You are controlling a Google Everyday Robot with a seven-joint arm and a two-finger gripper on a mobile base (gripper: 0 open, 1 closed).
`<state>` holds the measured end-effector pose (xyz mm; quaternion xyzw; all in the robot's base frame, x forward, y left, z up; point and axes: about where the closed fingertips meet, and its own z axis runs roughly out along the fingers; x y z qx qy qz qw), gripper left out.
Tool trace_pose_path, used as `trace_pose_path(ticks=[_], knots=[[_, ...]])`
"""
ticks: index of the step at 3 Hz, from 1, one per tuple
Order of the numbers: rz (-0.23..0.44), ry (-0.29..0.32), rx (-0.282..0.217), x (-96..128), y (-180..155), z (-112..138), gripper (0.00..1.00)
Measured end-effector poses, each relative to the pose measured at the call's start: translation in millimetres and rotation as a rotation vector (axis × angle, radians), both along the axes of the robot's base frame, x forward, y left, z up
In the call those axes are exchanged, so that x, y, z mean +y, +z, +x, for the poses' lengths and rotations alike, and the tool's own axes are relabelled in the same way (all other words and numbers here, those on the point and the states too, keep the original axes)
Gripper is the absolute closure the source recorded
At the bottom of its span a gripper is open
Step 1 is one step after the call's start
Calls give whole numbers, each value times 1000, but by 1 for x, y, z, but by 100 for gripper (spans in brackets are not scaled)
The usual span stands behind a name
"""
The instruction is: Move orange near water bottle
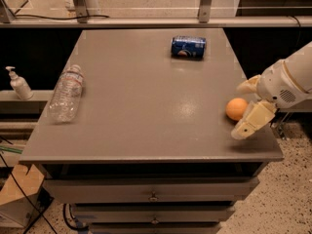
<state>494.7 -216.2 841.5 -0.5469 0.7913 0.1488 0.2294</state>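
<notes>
At right edge, open empty fingers (253, 122) flank one orange (236, 108), one water bottle (66, 93) opposite.

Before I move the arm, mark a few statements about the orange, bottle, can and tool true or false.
The small round orange fruit lies near the grey table's right edge. True.
The clear crinkled plastic water bottle stands upright. False: it lies on its side by the left edge.
The tool is at the right edge, open, beside the orange. True.
The blue soda can touches the water bottle. False: it lies apart, at the far side.
</notes>
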Motion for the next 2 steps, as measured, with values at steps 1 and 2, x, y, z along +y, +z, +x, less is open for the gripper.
trace_pose_path(ticks=[1,2], knots=[[3,-4,6,-2,-4,1,40],[-8,6,-22,1,6,0,64]])
